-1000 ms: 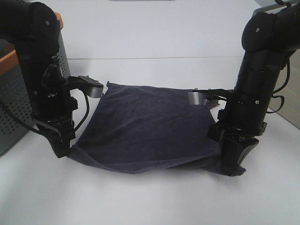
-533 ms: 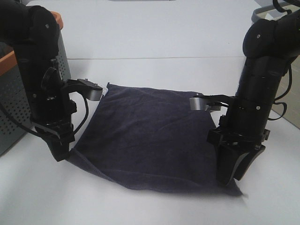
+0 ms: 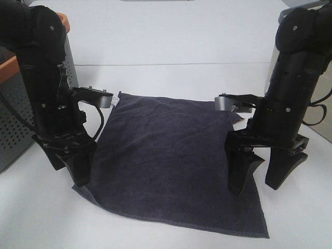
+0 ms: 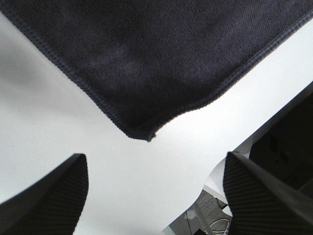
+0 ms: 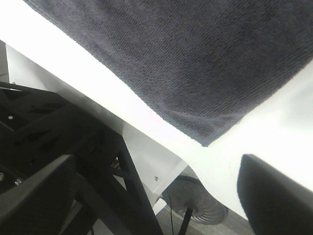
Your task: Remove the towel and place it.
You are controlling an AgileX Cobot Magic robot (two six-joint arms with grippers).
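Observation:
The dark navy towel [image 3: 166, 155] lies spread flat on the white table [image 3: 171, 46], its near corners towards me. My left gripper [image 3: 74, 168] hangs open just above the near-left corner [image 4: 146, 136], which lies free between the fingers [image 4: 44, 196]. Over the towel's near-right edge my right gripper [image 3: 260, 174] is wide open, one finger [image 3: 238, 174] above the cloth and the other beyond its edge. In the right wrist view the towel corner [image 5: 205, 142] rests on the table between that gripper's [image 5: 156, 196] spread fingers. Nothing is held.
A grey perforated box [image 3: 13, 119] with an orange top stands at the far left beside the left arm. The table's front edge [image 5: 146, 127] runs close to the towel's near corners, with a dark frame [image 5: 58, 132] below it.
Both grippers have opened and let go of the towel's near corners. The lifted, sagging front edge has dropped flat onto the table.

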